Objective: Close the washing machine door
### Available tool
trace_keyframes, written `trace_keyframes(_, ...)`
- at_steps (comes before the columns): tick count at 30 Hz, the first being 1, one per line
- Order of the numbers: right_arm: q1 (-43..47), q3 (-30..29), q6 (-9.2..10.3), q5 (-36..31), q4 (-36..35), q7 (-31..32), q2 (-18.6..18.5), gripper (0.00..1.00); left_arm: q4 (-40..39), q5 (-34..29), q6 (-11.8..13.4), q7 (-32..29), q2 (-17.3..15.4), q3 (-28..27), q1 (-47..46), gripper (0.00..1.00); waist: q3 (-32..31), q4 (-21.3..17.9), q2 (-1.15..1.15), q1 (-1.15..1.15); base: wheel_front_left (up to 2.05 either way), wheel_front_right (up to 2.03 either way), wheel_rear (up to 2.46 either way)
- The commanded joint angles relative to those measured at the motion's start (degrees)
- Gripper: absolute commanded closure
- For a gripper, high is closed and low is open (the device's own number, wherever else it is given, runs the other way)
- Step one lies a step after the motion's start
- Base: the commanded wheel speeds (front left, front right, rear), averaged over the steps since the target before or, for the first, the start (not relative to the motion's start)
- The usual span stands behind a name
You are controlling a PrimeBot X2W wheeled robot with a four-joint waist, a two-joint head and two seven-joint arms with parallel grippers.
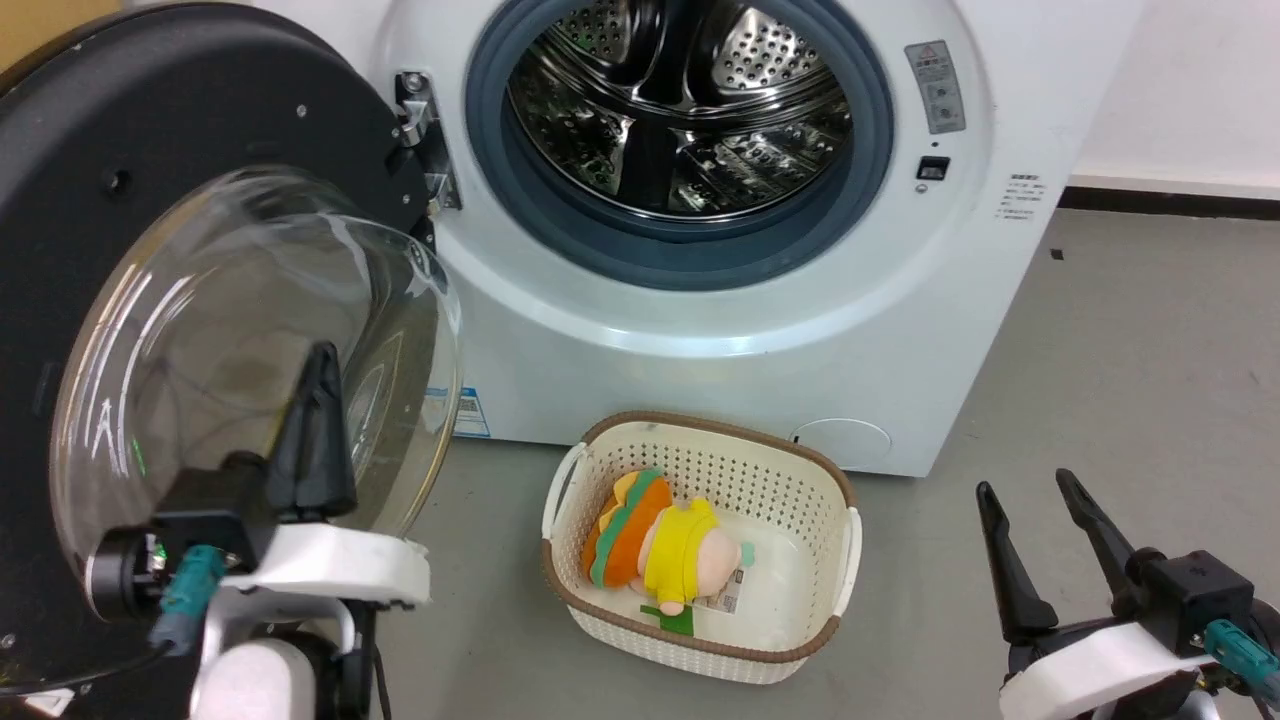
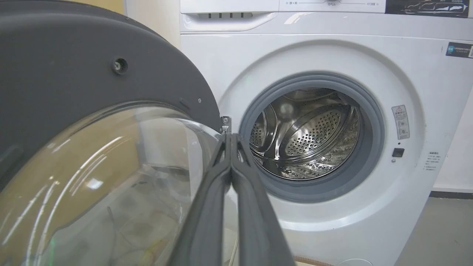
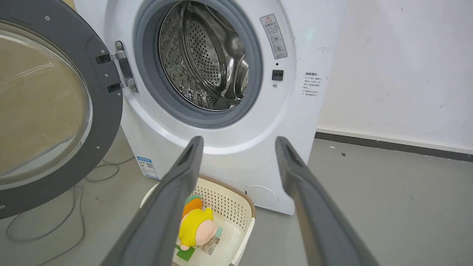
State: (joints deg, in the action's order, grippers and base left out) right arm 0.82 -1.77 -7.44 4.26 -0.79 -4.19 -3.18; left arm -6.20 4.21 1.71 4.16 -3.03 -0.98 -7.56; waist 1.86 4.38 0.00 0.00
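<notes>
The washing machine door point(image 1: 150, 120) stands swung wide open on its hinge at the left, its clear glass bowl point(image 1: 250, 340) bulging toward me. The white washing machine point(image 1: 700, 330) shows its bare steel drum point(image 1: 680, 100) inside the grey gasket. My left gripper point(image 1: 320, 365) is shut with nothing in it, its fingers raised against the bowl's inner face; whether they touch the glass I cannot tell. In the left wrist view the shut left gripper point(image 2: 231, 137) points past the door point(image 2: 74, 55) at the hinge side. My right gripper point(image 1: 1025, 485) hangs open at the lower right, away from the door point(image 3: 107, 107).
A cream perforated basket point(image 1: 800, 480) holding a yellow and orange plush toy point(image 1: 660, 540) sits on the grey floor in front of the machine, between my arms. A thin cable point(image 3: 48, 229) lies on the floor under the door. A white wall point(image 3: 388, 66) rises right of the machine.
</notes>
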Motion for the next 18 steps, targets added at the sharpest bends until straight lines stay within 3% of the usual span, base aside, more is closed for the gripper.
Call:
trace_keyframes(1, -0.76, -0.27, -0.01, 0.53, -0.46, -0.62, 0.10, 0.00, -0.80, 0.77, -0.49, 0.64, -0.04, -0.72, -1.65, 1.00, 0.23, 0.50, 0.00, 0.00, 0.00, 0.00, 0.00)
trace_keyframes(5, -0.89, -0.78, -0.02, 0.89, -0.70, -1.34, 0.11, 0.00, -2.33, 3.70, -2.59, 1.36, 0.15, -4.05, -5.59, 1.00, 0.85, 2.34, 0.00, 0.00, 0.00, 0.00, 0.00)
trace_keyframes(18, -0.84, -1.41, -0.02, 1.43, -0.57, -2.89, 0.14, 0.00, -2.57, 11.64, -4.99, 2.92, -0.93, -11.63, -14.54, 1.00, 1.46, 6.91, 0.00, 0.00, 0.00, 0.00, 0.00)
